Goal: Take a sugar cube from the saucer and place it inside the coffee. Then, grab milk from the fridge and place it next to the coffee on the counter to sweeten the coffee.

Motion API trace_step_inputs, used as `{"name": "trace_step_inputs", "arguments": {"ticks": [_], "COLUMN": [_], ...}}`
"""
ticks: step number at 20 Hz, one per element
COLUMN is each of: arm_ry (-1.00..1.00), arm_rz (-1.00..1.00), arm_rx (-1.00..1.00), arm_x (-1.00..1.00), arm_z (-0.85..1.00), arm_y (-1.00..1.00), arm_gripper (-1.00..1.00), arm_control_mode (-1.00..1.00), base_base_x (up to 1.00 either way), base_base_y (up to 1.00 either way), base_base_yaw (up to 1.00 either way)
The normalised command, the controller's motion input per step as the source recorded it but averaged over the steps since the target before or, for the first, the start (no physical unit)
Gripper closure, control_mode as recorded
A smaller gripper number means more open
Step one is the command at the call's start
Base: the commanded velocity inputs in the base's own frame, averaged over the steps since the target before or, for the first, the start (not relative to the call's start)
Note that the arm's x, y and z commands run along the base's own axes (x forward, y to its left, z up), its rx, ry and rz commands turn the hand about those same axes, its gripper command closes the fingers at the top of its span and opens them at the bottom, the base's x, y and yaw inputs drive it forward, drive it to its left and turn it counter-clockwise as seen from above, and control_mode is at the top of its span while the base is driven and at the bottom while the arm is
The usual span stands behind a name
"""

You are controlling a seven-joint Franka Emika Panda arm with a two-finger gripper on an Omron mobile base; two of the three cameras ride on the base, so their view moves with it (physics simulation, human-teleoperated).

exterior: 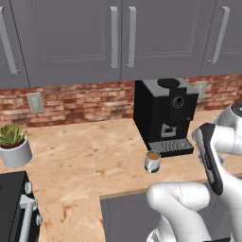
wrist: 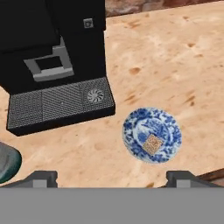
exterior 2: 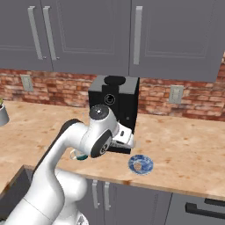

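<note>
Arm bent over the counter [exterior: 85,160] edge, hand angled down beside the black coffee machine [exterior 2: 115,110]. Gripper [wrist: 111,177] spread wide, holding nothing, poised above the saucer [wrist: 165,127]. One saucer, one sugar cube [wrist: 152,144] lying on it. One coffee [exterior: 152,161] mug just before the machine's drip tray. One potted plant [exterior: 13,144] far left.
</note>
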Motion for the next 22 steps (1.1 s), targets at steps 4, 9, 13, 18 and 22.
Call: {"name": "trace_step_inputs", "arguments": {"ticks": [4,9,13,18,22], "arm_ry": [0.12,0.12,0.11,0.05,0.04], "arm_rz": [-0.13,-0.02,0.00,0.00,0.00], "arm_rx": [0.14,0.14,0.12,0.04,0.00], "arm_x": [0.00,0.00,0.00,0.11,0.18], "arm_z": [-0.26,-0.24,-0.36,-0.45,-0.41], "arm_y": [-0.91,-0.67,-0.35,-0.04,0.00], "arm_gripper": [-1.00,-1.00,-1.00,-1.00,-1.00], "arm_control_mode": [-1.00,-1.00,-1.00,-1.00,-1.00], "base_base_x": [0.00,0.00,0.00,0.00,0.00], "base_base_y": [0.00,0.00,0.00,0.00,0.00], "base_base_yaw": [0.00,0.00,0.00,0.00,0.00]}}
